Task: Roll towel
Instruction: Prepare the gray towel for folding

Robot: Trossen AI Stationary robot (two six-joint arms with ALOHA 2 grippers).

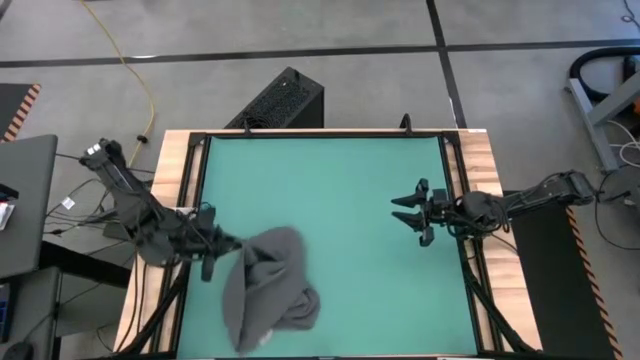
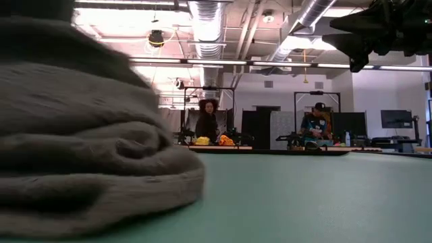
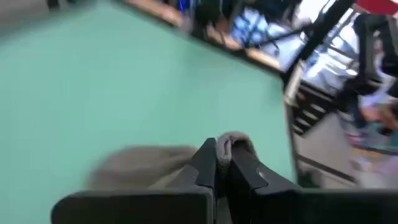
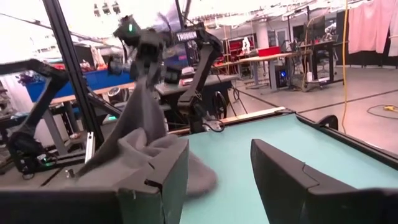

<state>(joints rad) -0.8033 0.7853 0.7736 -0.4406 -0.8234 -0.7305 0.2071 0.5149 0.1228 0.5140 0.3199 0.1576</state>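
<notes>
The dark grey towel (image 1: 270, 292) lies bunched at the table's near left; in the low view it fills the left as a heap (image 2: 81, 148). My left gripper (image 1: 226, 246) is shut on it at the heap's left edge and holds one part raised, seen across the table in the right wrist view (image 4: 144, 74). My right gripper (image 1: 402, 210) hangs open above the table's right side, well clear of the towel, with nothing between its fingers (image 4: 221, 168). My left gripper pinches a small bunch of the towel's edge (image 3: 235, 140) between its two fingers. The fingers come nearly level from the table's left. The held part is lifted and the cloth slopes down from it (image 4: 140, 118) to the heap (image 4: 155, 155), which rests on the table.
The green tabletop (image 1: 340, 190) is bare in its far and middle parts. A wooden frame with black rails (image 1: 452, 170) borders it. A black box (image 1: 280, 100) stands beyond the far edge. People sit at benches (image 2: 317, 128) in the room behind.
</notes>
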